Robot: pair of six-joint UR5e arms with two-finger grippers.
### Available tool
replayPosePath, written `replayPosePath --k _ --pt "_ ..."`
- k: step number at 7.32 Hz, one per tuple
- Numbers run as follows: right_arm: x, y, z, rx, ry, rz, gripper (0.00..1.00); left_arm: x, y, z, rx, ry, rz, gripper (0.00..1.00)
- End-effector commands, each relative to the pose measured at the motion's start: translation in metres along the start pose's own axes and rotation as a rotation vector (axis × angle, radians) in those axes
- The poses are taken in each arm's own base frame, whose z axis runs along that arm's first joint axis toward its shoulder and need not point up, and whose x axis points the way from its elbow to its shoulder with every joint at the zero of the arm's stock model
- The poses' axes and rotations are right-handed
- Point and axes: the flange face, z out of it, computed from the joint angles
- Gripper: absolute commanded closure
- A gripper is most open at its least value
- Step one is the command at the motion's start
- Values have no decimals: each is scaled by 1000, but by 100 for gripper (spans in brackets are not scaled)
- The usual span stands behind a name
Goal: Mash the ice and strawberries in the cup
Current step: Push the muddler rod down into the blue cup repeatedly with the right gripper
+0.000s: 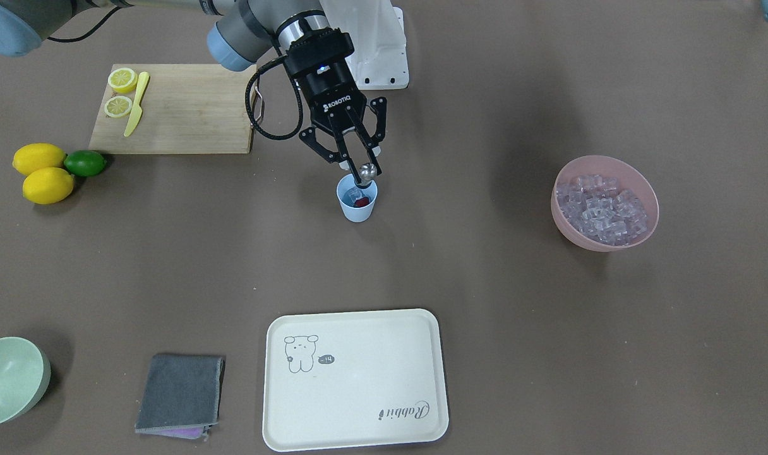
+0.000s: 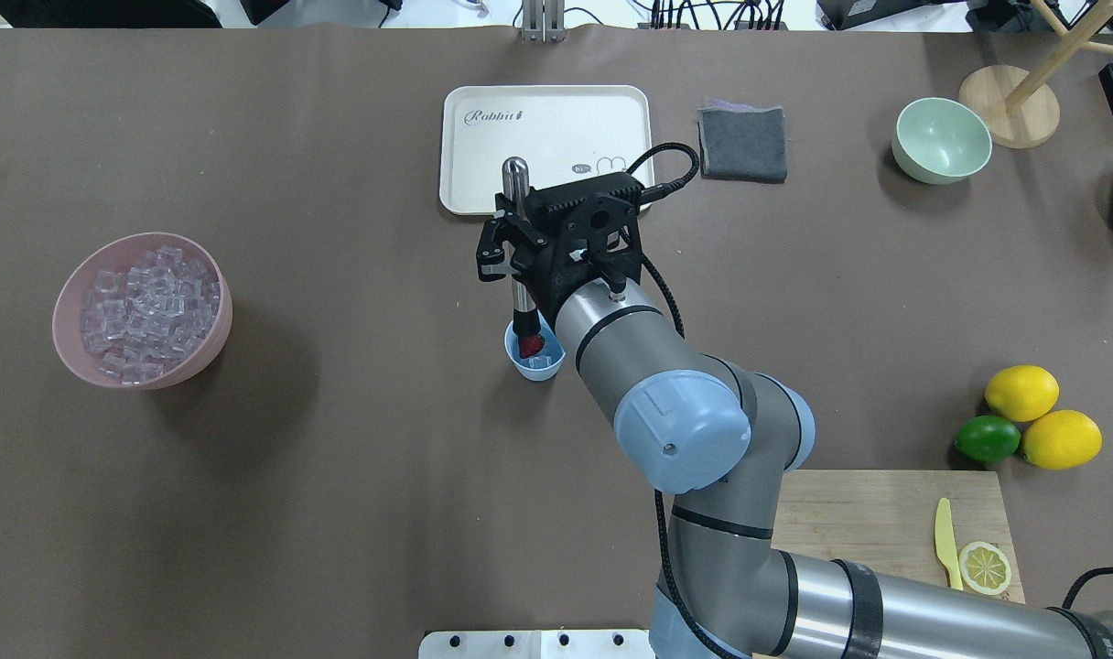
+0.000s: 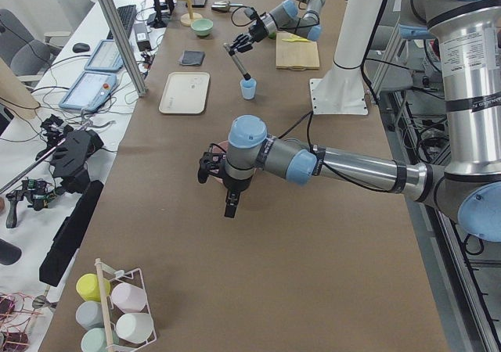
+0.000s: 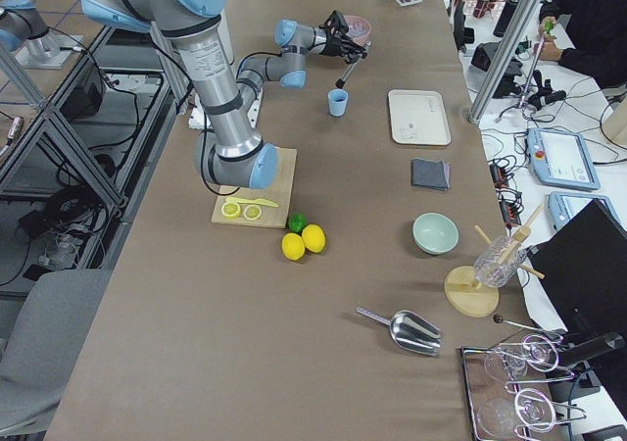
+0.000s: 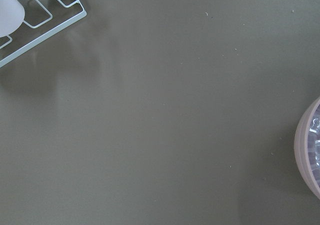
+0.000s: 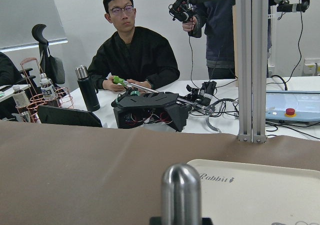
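The pale-blue cup (image 1: pixel 357 205) stands mid-table; it also shows in the overhead view (image 2: pixel 534 361). The red strawberry (image 2: pixel 531 345) lies inside it, with a clear ice piece (image 2: pixel 544 363) beside it. My right gripper (image 1: pixel 354 163) is above the cup, shut on a metal muddler (image 2: pixel 517 197) that stands tilted with its dark lower end just above the cup. More ice (image 1: pixel 602 205) fills the pink bowl (image 1: pixel 636 243). My left gripper (image 3: pixel 229 195) hovers over bare table away from the cup. It is open.
A cutting board (image 1: pixel 188 114) with lemon halves and a yellow knife (image 1: pixel 136 104) lies near the robot's right side. Two lemons and a lime (image 1: pixel 84 162) lie next to it. A white tray (image 1: pixel 355 379), grey cloth (image 1: pixel 180 392) and mint-green bowl (image 1: pixel 8 379) line the far edge.
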Motion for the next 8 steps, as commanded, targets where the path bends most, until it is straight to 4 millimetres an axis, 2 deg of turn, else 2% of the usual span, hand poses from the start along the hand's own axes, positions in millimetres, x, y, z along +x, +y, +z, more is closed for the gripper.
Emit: replayPosePath --k 1,3,6,8 --pt "5 13 12 -16 21 -19 100 1 0 -1 3 0 2 3" --pt "7 33 16 -45 28 -32 100 2 0 -2 4 0 3 3" --pt "2 50 18 -88 15 -42 100 2 0 -2 5 0 3 3" --pt "-4 43 16 -80 3 -34 100 1 0 -2 5 0 2 3"
